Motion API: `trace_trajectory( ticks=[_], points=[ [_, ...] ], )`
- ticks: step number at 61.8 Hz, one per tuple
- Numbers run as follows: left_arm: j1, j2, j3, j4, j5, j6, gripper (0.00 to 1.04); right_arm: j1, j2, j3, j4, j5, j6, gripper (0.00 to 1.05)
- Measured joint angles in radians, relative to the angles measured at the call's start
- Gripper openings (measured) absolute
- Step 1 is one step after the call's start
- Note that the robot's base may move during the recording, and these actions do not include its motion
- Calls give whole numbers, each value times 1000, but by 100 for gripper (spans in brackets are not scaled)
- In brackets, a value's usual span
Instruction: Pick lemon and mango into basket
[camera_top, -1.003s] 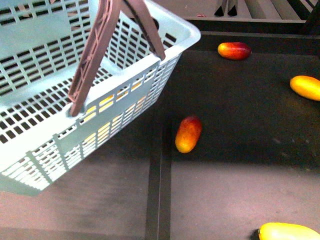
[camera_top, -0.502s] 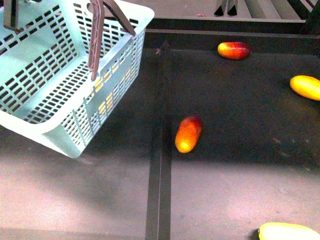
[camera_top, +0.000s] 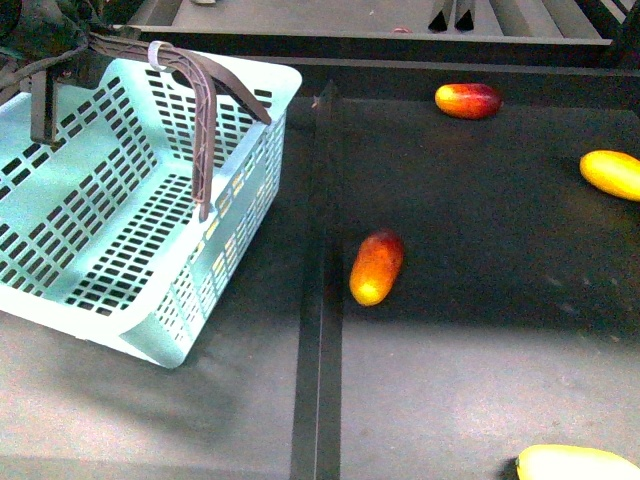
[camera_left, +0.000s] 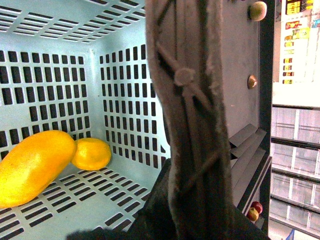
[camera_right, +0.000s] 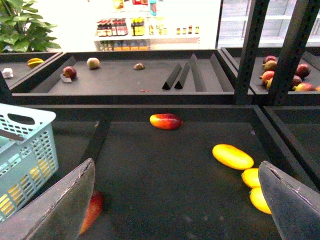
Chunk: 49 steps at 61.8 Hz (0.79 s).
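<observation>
The turquoise basket (camera_top: 120, 210) sits at the left of the dark shelf, also showing in the right wrist view as basket (camera_right: 25, 155). Its brown handles (camera_top: 205, 130) are gathered upward. My left gripper (camera_left: 175, 210) is shut on the handles (camera_left: 192, 115). Inside the basket lie a yellow mango (camera_left: 32, 167) and a lemon (camera_left: 91, 153), touching each other. A red-yellow mango (camera_top: 377, 267) lies right of the basket, apart from it. My right gripper (camera_right: 175, 210) hangs open and empty above the shelf, one of its fingers (camera_right: 60, 205) near that mango (camera_right: 92, 210).
A raised divider (camera_top: 318, 300) runs between basket and fruit. A red mango (camera_top: 468, 101) lies at the back, a yellow mango (camera_top: 612, 173) at the right edge, another yellow fruit (camera_top: 575, 464) at the front. Metal posts (camera_right: 250, 50) and further fruit trays stand behind.
The basket has swung left and away from the camera and come down from a steep tilt to sit nearly level on the shelf. The loose fruit has not moved.
</observation>
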Motion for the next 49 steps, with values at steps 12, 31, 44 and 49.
trace_trajectory(
  ticks=[12,31,44,49],
  points=[
    [-2,-80,-31,-50,-50,-48,45,0,0,0,0,0,0,96],
    [8,-395,-262,-227,-172,-76,98,0,0,0,0,0,0,96],
    [-124,-615,-516,285,-143,511,74,0,-1,0,0,0,0,96],
    [-139,-710,-594,442,-113,919,59,0,-1,0,0,-2,0,96]
  ],
)
